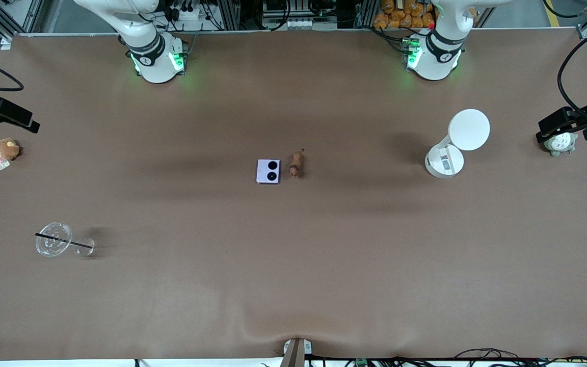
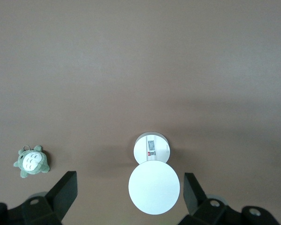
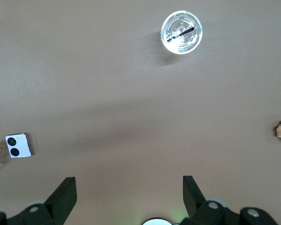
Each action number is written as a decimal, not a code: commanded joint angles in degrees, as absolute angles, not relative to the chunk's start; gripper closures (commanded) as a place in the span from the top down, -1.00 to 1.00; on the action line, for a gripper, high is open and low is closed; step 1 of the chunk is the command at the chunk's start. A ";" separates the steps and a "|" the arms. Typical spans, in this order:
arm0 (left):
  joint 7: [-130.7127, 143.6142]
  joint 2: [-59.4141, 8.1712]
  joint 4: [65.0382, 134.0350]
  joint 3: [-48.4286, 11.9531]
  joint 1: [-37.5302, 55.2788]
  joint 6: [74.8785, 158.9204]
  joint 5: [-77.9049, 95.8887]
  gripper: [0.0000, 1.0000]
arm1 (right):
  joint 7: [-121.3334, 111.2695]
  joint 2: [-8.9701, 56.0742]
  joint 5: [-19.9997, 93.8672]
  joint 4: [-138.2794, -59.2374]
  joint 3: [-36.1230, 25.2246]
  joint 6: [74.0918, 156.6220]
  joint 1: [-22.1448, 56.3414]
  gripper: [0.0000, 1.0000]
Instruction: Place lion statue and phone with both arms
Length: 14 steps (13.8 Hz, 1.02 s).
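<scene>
Both pairs of jaws are seen spread wide and empty: the left gripper is held high over the white lamp-like stand, and the right gripper is held high over bare table near its own base, both arms waiting. Nearest the front camera, toward the right arm's end, a clear plastic cup with a black straw is seen standing upright. Farther back, at mid-table, the phone is laid flat with its two camera circles up, and the lion statue is placed just beside it, apart from it, toward the left arm's end. Nothing is found close around the pair. The white stand is set well apart from them. A grey-green plush and a brown plush are seen at the table's two ends
</scene>
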<state>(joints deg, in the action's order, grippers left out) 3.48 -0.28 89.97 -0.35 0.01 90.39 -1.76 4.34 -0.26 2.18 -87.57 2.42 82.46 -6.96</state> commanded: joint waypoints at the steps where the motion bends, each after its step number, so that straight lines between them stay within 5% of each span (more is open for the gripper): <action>1: 3.60 -0.62 88.59 -0.62 0.70 89.56 -2.99 1.00 | 4.48 -0.35 2.11 -87.45 2.46 82.35 -7.03 1.00; 14: 2.55 -5.86 88.68 -3.60 2.90 90.17 -2.28 1.00 | 4.04 -0.44 1.93 -87.80 2.55 82.44 -6.94 1.00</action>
